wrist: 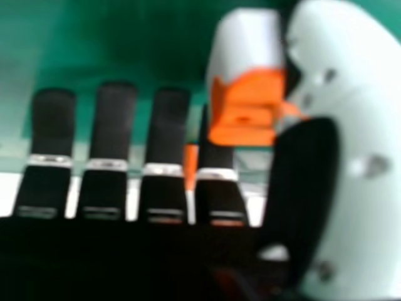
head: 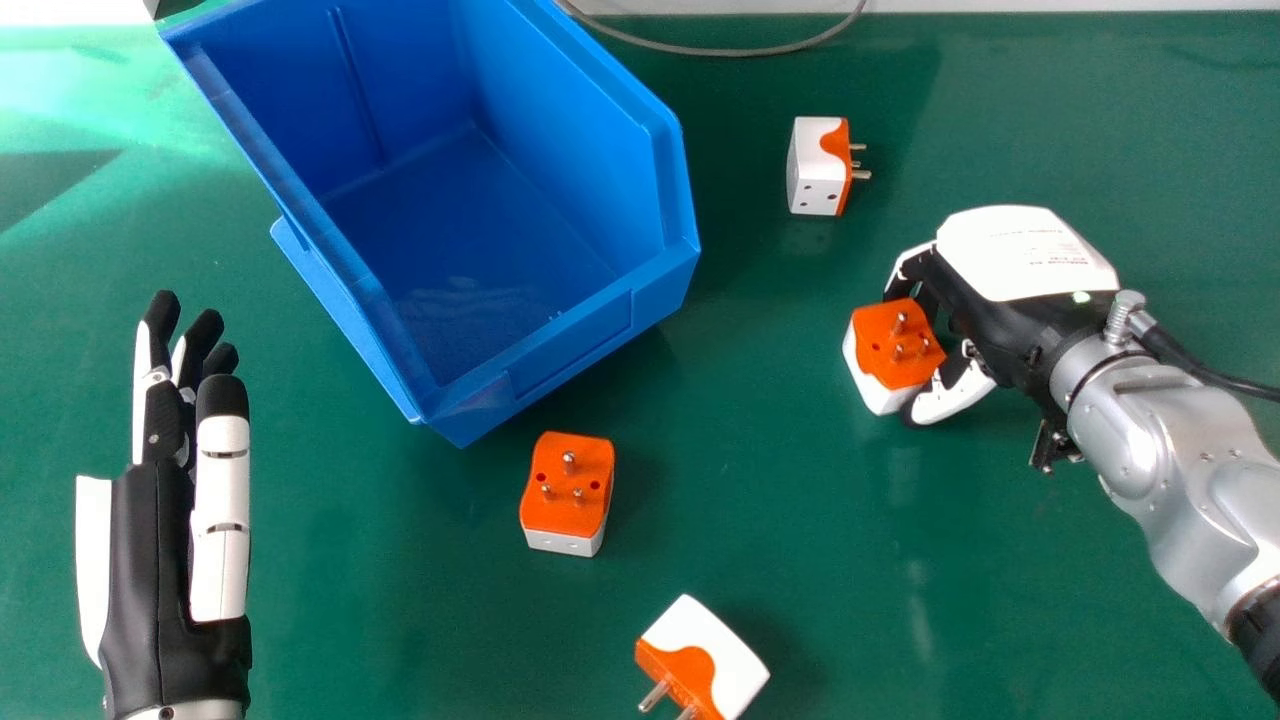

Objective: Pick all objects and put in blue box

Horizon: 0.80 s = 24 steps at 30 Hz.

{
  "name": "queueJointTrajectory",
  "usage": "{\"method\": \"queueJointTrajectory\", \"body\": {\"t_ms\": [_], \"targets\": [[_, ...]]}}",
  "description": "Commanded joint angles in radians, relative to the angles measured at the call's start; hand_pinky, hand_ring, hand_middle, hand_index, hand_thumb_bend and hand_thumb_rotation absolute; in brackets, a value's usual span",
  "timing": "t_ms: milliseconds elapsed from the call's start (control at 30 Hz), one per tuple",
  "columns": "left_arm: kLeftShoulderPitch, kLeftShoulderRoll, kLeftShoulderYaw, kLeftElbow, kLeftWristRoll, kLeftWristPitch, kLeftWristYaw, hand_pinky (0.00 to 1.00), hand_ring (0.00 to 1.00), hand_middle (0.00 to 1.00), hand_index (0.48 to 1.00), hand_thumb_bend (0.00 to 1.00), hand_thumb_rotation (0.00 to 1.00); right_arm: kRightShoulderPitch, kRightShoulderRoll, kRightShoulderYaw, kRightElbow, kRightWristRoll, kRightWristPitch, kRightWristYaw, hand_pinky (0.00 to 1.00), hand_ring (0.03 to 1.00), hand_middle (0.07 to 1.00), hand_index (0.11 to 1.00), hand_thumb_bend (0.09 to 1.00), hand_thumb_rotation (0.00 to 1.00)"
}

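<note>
the work surface is a smooth green table [head: 760,480], with glossy patches of reflected light at the far left. a thin grey cable [head: 740,53] curves along its far edge.

container: 1 open-topped blue plastic bin [head: 480,210] stands at the upper left of the head view, set at an angle. its inner floor is exposed and shows pale scuffs; 1 inner wall carries a straight raised rib.

parts: 4 block-shaped orange-and-white plug adapters with metal pins are outside the bin.
- adapter 1 [head: 567,490] rests near the bin's lower corner, orange face and 3 pins up.
- adapter 2 [head: 712,655] lies by the bottom edge, 2 pins visible, directed lower left.
- adapter 3 [head: 815,170] rests to the right of the bin, pins directed right; its white face has round holes.
- adapter 4 [head: 893,345] is between the thumb and fingers of the black and white right hand [head: 1020,255], pins up. contact between adapter 4 and the table cannot be determined.

the black and white left hand [head: 150,580], at the left, is released, fingers extended.
</note>
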<state>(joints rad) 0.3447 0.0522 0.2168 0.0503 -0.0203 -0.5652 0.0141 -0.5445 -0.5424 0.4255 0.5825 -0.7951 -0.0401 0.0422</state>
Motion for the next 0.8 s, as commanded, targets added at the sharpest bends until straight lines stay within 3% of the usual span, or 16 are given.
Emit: {"method": "queueJointTrajectory", "body": {"t_ms": [0, 100, 233, 367, 600, 767], "targets": [[0.008, -0.001, 0.005, -0.021, -0.007, -0.012, 0.003, 0.93, 0.94, 0.95, 0.982, 0.47, 0.95, -0.023, -0.006, -0.012, -0.008, 0.003, -0.012, -0.030, 0.40, 0.483, 0.555, 0.555, 0.535, 0.07], [0.010, -0.001, 0.004, -0.025, -0.007, -0.010, 0.003, 0.93, 0.94, 0.95, 0.980, 0.47, 0.94, -0.021, -0.006, -0.013, -0.011, 0.001, -0.010, -0.037, 0.39, 0.461, 0.543, 0.528, 0.528, 0.04], [0.008, -0.003, 0.005, -0.019, -0.020, -0.016, -0.001, 0.93, 0.93, 0.95, 0.977, 0.48, 0.94, -0.021, -0.004, -0.013, -0.012, 0.000, -0.003, -0.038, 0.38, 0.437, 0.525, 0.513, 0.522, 0.02], [0.010, -0.002, 0.006, -0.015, -0.007, -0.023, 0.005, 0.93, 0.93, 0.95, 0.974, 0.48, 0.93, -0.017, -0.007, -0.017, -0.008, 0.005, -0.020, -0.059, 0.38, 0.427, 0.520, 0.508, 0.519, 0.01], [0.014, 0.000, 0.003, -0.019, -0.010, -0.020, 0.004, 0.93, 0.94, 0.95, 0.973, 0.48, 0.93, -0.011, -0.009, -0.022, -0.022, 0.010, -0.011, -0.055, 0.38, 0.419, 0.517, 0.505, 0.517, 0.01], [0.016, -0.002, 0.002, -0.023, -0.002, -0.017, 0.009, 0.92, 0.94, 0.95, 0.974, 0.48, 0.94, 0.003, -0.013, -0.037, -0.039, 0.026, -0.020, -0.059, 0.37, 0.412, 0.512, 0.502, 0.516, 0.00]]}}
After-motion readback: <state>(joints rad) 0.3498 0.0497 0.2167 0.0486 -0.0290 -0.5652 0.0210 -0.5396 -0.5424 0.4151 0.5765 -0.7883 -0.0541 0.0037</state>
